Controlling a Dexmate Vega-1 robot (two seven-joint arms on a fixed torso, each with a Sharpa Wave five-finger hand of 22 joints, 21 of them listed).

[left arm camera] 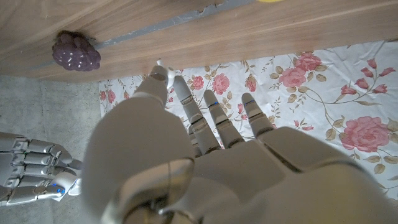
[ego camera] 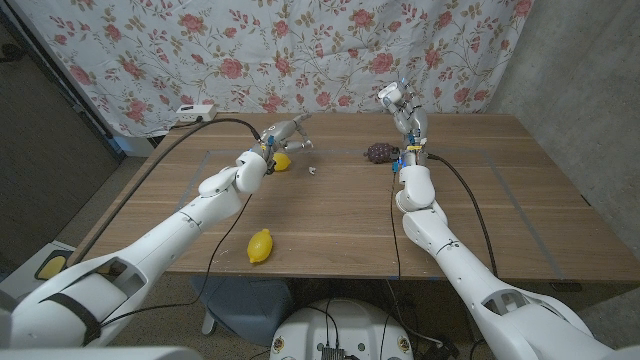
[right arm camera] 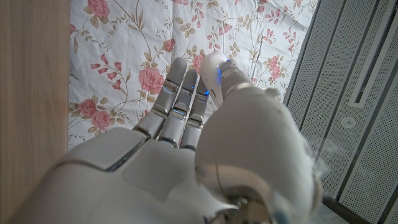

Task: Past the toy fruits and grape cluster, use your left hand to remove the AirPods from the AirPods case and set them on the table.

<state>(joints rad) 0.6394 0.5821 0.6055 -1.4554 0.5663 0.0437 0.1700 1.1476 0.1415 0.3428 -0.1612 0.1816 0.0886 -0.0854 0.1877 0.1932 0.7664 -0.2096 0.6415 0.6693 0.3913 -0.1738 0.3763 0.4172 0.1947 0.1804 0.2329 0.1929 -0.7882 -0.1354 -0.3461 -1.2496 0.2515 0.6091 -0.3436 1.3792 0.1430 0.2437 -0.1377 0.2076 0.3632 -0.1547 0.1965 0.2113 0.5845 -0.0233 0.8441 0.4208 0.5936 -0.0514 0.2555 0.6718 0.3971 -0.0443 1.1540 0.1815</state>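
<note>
Hovering in the upper middle of the head view, left robot hand (ego camera: 287, 132) has fingers spread, apparently holding a small white earbud. Small white item, possibly an AirPod (ego camera: 314, 170), lies on the surface (ego camera: 330, 215) just right of and below it, nearer this hand. Grape cluster (ego camera: 380, 152) farther right. Right robot hand (ego camera: 398, 103) raised, holding a white case.

Two glossy white jointed robot arms rise from the frame's bottom corners, black cables trailing along each, ending in a silver-grey left hand (ego camera: 288, 131) and right hand (ego camera: 396, 100), blue lights glowing on the fingers (right arm camera: 186, 93).
</note>
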